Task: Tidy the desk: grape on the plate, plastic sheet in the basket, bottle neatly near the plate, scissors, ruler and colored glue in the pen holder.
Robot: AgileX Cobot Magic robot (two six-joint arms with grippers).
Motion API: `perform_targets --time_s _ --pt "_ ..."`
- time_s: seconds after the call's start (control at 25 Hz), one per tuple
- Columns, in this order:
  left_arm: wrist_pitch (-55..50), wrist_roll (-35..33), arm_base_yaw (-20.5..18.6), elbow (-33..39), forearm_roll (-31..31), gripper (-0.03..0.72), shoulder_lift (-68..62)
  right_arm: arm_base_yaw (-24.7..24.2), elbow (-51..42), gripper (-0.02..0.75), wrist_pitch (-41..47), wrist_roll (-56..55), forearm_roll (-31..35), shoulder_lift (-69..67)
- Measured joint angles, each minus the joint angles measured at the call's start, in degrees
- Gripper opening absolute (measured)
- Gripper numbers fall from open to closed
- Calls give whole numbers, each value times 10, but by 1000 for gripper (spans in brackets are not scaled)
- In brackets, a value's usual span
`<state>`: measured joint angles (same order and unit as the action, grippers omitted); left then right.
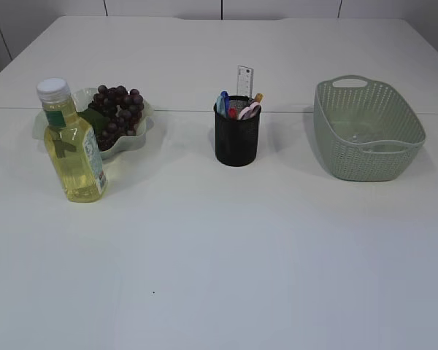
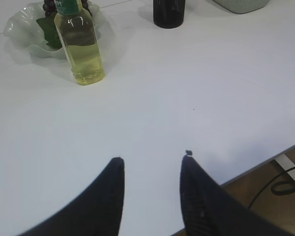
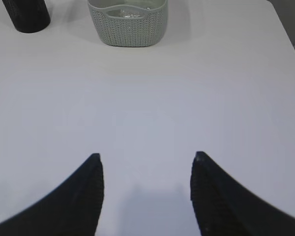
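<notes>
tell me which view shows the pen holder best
The exterior view: the whole pen holder shows, with the ruler sticking out of the top. The left wrist view cuts off its top at the frame edge; the right wrist view catches only a corner of it.

My fingers (image 3: pixel 78 196) are matte black. The table (image 1: pixel 277 248) is white. The bottle (image 1: pixel 73 146) holds pale yellow liquid under a white cap; dark purple grapes (image 1: pixel 119 108); black mesh pen holder (image 1: pixel 237 138); sage-green woven-pattern basket (image 1: pixel 365 146).

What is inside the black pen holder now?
A ruler and several colored handles stick out of the pen holder. Its dark wall covers their lower parts, so each item cannot be identified.
</notes>
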<state>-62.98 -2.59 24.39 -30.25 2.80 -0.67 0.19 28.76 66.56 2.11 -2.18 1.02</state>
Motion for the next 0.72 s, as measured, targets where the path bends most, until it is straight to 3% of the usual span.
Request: perform_targets --time_s 0.2,0.44,0.72 --pt "0 0 0 0 0 286 0 0 0 447 0 -2 -2 0" --pt "0 26 0 0 -23 429 0 0 0 447 -1 -2 -2 0" --pt "0 30 0 0 -28 450 0 0 0 447 -1 -3 -2 0"
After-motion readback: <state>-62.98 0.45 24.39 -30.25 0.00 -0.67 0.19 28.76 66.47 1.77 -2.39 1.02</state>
